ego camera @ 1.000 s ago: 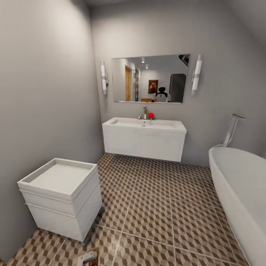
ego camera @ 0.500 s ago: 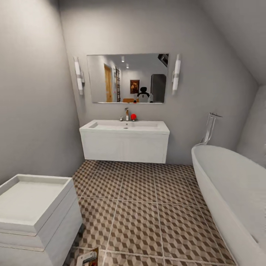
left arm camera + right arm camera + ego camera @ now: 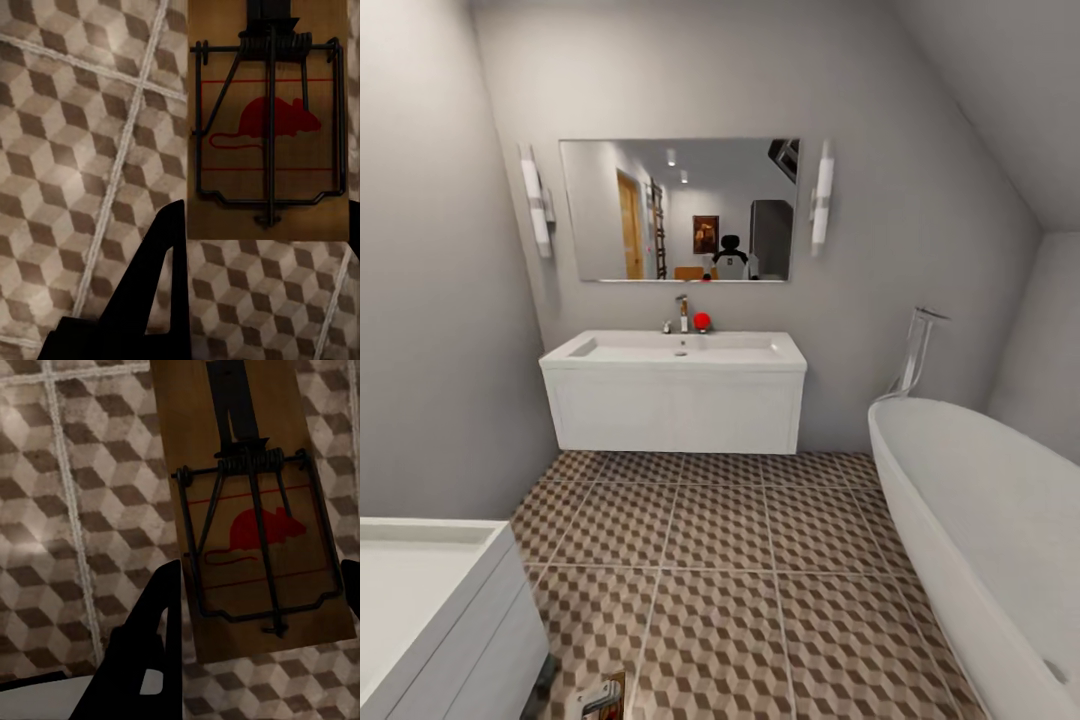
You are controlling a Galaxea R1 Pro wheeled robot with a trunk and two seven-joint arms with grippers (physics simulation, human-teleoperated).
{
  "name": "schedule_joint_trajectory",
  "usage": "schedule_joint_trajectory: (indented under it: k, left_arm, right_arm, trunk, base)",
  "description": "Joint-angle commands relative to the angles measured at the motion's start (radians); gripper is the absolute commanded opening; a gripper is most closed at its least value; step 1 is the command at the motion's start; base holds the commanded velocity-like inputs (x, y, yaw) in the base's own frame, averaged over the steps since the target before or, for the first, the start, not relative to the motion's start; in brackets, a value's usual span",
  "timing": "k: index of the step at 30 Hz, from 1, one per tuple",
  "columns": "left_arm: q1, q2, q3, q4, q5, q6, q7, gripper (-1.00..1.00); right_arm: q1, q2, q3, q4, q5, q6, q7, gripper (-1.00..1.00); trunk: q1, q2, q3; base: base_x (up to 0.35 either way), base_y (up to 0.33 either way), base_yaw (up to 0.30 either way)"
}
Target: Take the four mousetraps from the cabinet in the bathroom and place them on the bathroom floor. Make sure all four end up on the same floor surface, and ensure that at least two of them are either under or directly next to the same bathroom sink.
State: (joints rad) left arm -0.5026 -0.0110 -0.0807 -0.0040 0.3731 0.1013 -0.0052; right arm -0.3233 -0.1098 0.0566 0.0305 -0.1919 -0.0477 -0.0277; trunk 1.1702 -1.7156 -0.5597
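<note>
While each gripper (image 3: pixel 259 225) (image 3: pixel 259 600) grasps mousetrap (image 3: pixel 266 120) (image 3: pixel 251 510) between fingers, bathroom floor (image 3: pixel 740 580) lies beyond, bathroom sink (image 3: pixel 675 350) ahead.

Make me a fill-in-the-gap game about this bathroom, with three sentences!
1. The mousetrap between the left tool's fingers has a mouse picture coloured ____.
2. In the head view, the long white bathtub stands to the ____ of the bathroom sink.
3. On the wall above the sink hangs a ____, with a lamp on each side.

Missing words: red; right; mirror
</note>
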Motion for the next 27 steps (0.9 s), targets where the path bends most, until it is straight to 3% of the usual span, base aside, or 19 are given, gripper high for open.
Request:
schedule_joint_trajectory:
  k: [1, 27]
  left_arm:
    - [-0.001, 0.000, -0.008, -0.001, 0.009, 0.004, 0.001, -1.00]
    - [-0.001, 0.005, -0.008, 0.000, 0.010, 0.006, 0.002, -1.00]
  right_arm:
    - [-0.001, 0.000, 0.007, 0.003, -0.011, -0.005, 0.000, -1.00]
    - [-0.002, 0.001, 0.008, 0.003, -0.010, -0.002, 0.001, -1.00]
  trunk:
    - [0.000, 0.000, -0.001]
    - [0.000, 0.000, -0.001]
  base:
    - [0.325, 0.000, -0.005]
    - [0.325, 0.000, 0.000]
